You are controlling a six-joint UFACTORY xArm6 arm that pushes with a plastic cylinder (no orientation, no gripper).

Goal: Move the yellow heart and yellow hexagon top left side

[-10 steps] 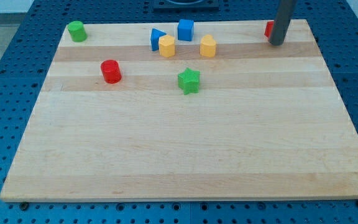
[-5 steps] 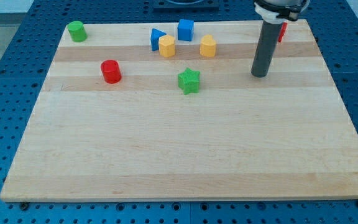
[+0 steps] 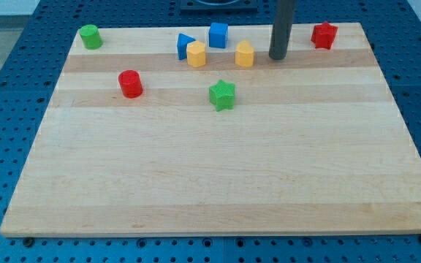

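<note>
My tip (image 3: 277, 58) rests on the wooden board (image 3: 218, 183), just at 3 o'clock of the yellow heart (image 3: 245, 54), apart from it. It is a bare rod holding nothing. The yellow hexagon (image 3: 196, 54) sits at 9 o'clock of the heart, touching the blue triangle (image 3: 185, 45). The blue cube (image 3: 218, 34) lies at 12 o'clock between the 2 yellow blocks. A red star (image 3: 324, 35) sits at 2 o'clock of my tip.

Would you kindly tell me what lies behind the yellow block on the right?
Only bare board shows behind that yellow block; the blue cube sits up-left of it. My tip stands to its right, apart. The rod hides a strip of board.
</note>
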